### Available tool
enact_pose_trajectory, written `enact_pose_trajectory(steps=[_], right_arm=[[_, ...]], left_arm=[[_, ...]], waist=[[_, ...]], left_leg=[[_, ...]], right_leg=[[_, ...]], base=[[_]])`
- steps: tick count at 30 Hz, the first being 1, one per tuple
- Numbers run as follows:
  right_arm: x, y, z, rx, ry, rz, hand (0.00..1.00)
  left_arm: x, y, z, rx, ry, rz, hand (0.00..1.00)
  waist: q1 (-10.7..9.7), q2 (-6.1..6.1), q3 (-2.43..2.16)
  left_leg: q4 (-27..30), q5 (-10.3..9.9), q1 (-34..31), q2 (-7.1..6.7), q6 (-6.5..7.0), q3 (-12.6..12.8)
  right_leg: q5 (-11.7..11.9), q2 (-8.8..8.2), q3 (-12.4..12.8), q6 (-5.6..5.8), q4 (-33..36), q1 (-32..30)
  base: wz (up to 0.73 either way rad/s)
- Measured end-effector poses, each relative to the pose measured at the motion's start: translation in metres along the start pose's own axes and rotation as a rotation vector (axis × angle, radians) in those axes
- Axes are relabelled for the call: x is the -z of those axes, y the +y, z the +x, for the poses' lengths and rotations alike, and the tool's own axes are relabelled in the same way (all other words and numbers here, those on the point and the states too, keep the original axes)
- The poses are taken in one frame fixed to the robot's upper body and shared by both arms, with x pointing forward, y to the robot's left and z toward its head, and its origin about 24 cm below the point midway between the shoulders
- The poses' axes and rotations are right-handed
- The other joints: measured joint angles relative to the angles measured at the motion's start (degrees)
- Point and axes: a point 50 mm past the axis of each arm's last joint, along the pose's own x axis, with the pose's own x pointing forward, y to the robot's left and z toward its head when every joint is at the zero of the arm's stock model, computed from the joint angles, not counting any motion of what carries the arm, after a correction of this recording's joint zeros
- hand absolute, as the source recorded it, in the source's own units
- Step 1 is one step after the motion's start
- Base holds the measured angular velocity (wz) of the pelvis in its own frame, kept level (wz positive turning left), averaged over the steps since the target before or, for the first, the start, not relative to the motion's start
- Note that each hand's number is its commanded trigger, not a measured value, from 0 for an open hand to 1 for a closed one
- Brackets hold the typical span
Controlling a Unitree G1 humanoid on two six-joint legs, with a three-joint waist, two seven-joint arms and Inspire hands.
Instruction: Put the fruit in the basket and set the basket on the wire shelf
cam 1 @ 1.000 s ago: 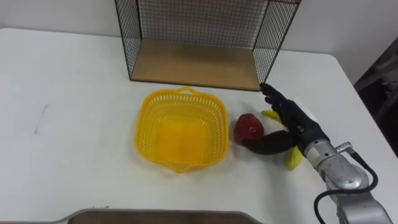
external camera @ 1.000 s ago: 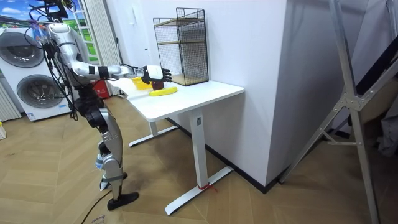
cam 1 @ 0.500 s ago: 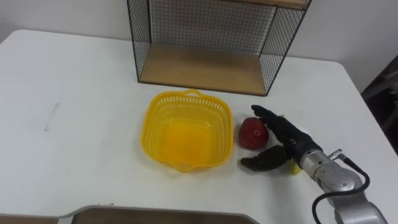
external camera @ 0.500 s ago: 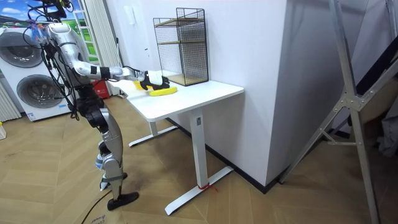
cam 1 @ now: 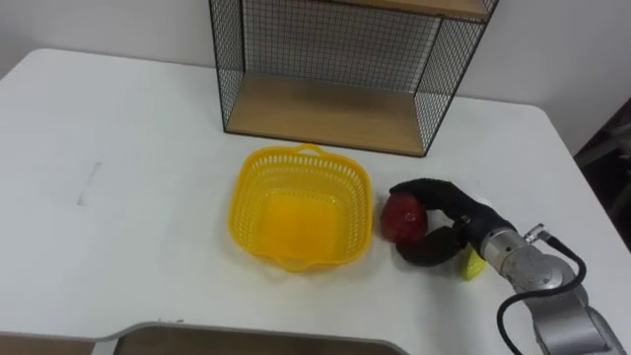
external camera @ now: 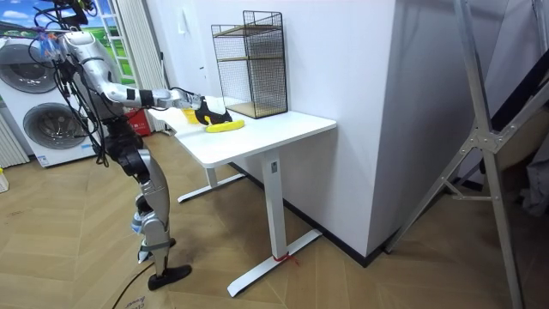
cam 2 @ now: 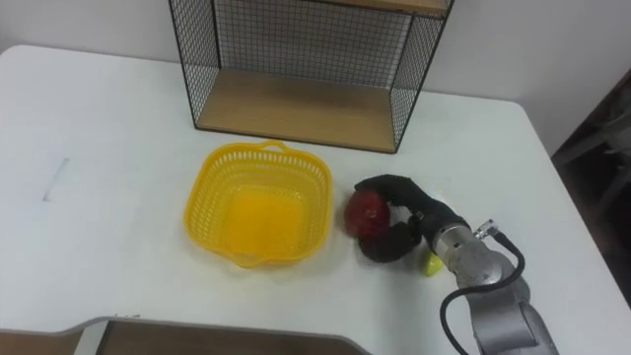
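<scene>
A yellow basket [cam 1: 246, 197] sits empty on a white table [cam 1: 118, 197]. Just right of the basket, the robot's right hand [cam 1: 455, 215] curls fingers and thumb around a red apple [cam 1: 402, 219]. Farther right of the basket a banana [cam 1: 473, 264] peeks out; behind the basket stands the wire shelf [cam 1: 325, 108].

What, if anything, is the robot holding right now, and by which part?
Nothing yet; the right hand is closing around the red apple: fingers curled over its top, thumb against its near side.
</scene>
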Motion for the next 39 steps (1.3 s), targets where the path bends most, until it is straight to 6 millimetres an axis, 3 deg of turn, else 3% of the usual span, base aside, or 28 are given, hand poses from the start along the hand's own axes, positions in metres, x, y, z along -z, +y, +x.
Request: enact_pose_trajectory(steps=[10, 17, 21, 26, 32, 35, 39], right_arm=[[0.000, -0.003, 0.002, 0.035, 0.016, -0.010, 1.00], [0.015, 0.003, -0.004, 0.064, 0.005, 0.251, 1.00], [0.019, 0.010, -0.007, 0.073, -0.021, 0.433, 1.00], [0.020, 0.015, -0.010, 0.066, -0.055, 0.557, 1.00], [0.016, 0.018, -0.014, 0.066, -0.109, 0.684, 1.00], [0.012, 0.014, -0.015, 0.086, -0.136, 0.724, 1.00], [0.006, 0.002, -0.018, 0.150, -0.174, 0.744, 1.00]], left_arm=[[0.000, 0.000, 0.000, -0.002, -0.001, 0.000, 0.00], [0.000, 0.000, 0.000, -0.039, 0.002, -0.001, 0.00], [0.005, -0.001, 0.000, -0.059, 0.025, 0.001, 0.00], [0.009, -0.002, -0.001, -0.063, 0.024, -0.001, 0.00], [0.018, -0.012, -0.004, -0.041, 0.032, -0.008, 0.00], [0.020, -0.019, -0.005, -0.030, 0.038, -0.016, 0.00], [0.018, -0.023, -0.004, -0.031, 0.043, -0.017, 0.00]], waist=[[0.0, -0.13, 0.06], [0.0, -0.11, 0.12], [-0.5, 0.61, 0.54], [-1.1, 1.03, 0.44], [-2.0, 2.66, -0.22], [-2.9, 3.47, -0.04], [-3.1, 3.19, 0.20]], left_leg=[[0.0, 0.0, 0.3, 0.04, -0.01, 0.0], [-0.1, 0.0, 0.5, 0.03, 0.00, 0.2], [-0.2, 0.0, 0.4, 0.08, -0.01, 0.3], [0.0, 0.0, 0.1, 0.07, -0.04, 0.1], [0.3, 0.0, 0.1, 0.02, -0.03, 0.2], [-0.1, 0.0, 0.7, 0.02, -0.03, 0.2], [-0.1, 0.0, 0.8, 0.02, -0.04, 0.7]], right_leg=[[0.0, 0.01, -0.4, 0.00, -0.1, 0.1], [0.0, 0.04, -0.2, 0.00, -0.2, 0.3], [0.0, 0.06, -0.3, 0.00, -0.3, 0.3], [0.0, 0.04, -0.4, 0.00, -0.3, 0.2], [0.0, -0.04, -0.3, -0.02, -0.1, 0.0], [0.0, -0.04, -0.3, -0.01, -0.2, 0.7], [0.0, -0.02, 0.2, 0.02, -0.3, 0.7]], base=[[0.00], [-0.02], [-0.02], [0.01], [0.00], [0.00], [-0.05]])
